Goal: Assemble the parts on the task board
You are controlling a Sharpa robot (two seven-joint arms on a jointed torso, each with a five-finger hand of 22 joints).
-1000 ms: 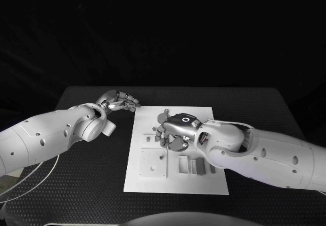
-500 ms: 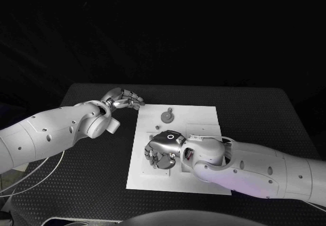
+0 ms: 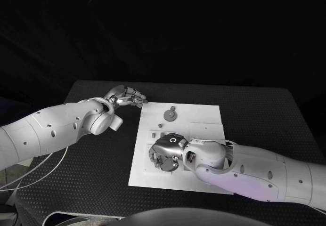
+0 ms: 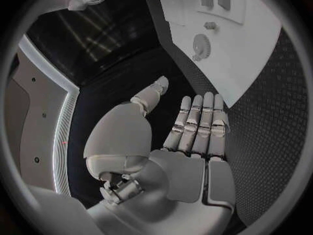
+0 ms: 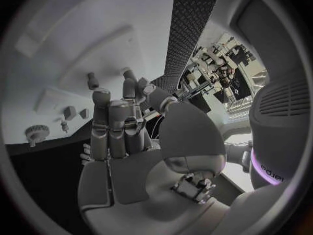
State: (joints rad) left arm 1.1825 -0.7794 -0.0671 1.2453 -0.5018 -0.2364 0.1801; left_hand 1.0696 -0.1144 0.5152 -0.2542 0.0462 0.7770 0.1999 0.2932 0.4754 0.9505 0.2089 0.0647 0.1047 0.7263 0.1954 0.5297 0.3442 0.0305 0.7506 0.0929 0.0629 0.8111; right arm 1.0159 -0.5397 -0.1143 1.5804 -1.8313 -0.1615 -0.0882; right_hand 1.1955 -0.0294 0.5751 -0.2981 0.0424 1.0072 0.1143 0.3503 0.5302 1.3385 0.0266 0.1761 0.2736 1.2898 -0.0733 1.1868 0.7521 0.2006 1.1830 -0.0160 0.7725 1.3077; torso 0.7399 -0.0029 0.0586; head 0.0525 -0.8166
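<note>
Small grey gear-shaped part (image 3: 170,114) lies on far end of white plastic task board (image 3: 204,115) on black bench; prob. light, stiff, slick, so pinch at rim. Left hand (image 3: 126,98) released, fingers straight. Right hand (image 3: 165,153) over board's near end, grip unclear

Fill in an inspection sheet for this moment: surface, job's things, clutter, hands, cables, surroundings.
Surface: black textured table.
Job's things: white task board lies mid-table; a gear-shaped part sits on its far end; small parts stand in a raised plate nearer me than the gear.
Clutter: nothing seen.
Hands: left hand is off the board by its far left corner, fingers straight and side by side, holding nothing. Right hand is low over the board's near left area; whether it holds a part cannot be told.
Cables: thin pale cables loop under the left arm.
Surroundings: dark beyond the table.
</note>
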